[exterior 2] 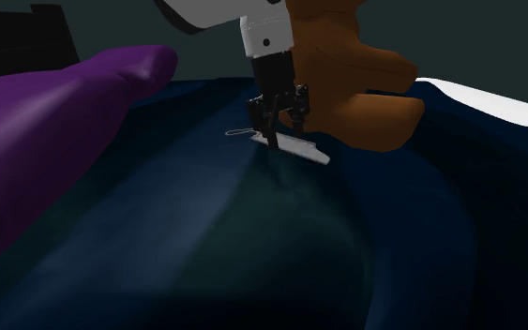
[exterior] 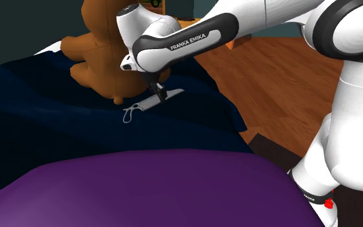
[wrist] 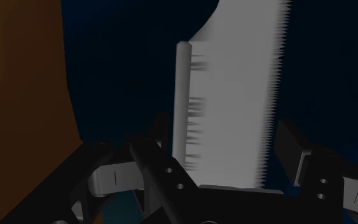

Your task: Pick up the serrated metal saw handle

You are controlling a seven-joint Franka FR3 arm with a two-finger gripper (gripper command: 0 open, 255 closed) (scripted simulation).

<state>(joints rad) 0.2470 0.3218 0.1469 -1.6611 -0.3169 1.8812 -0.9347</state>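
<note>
Saw (exterior: 146, 105) lies flat on the dark blue bed (exterior: 57, 116), mid-frame in the shoulder view, beside a brown teddy bear (exterior: 96, 64). Its handle loop points lower left, its blade upper right. The pincer (exterior: 162, 97) straddles the blade, fingers apart.

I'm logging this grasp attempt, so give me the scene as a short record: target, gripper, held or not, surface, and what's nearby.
target: grey saw, serrated blade, lying flat
gripper: black gripper straddling the blade, fingers apart, gap at the toothed edge
held: no
surface: dark blue blanket
nearby: brown teddy bear just beyond the saw; purple cushion at the shoulder view's lower edge
</note>
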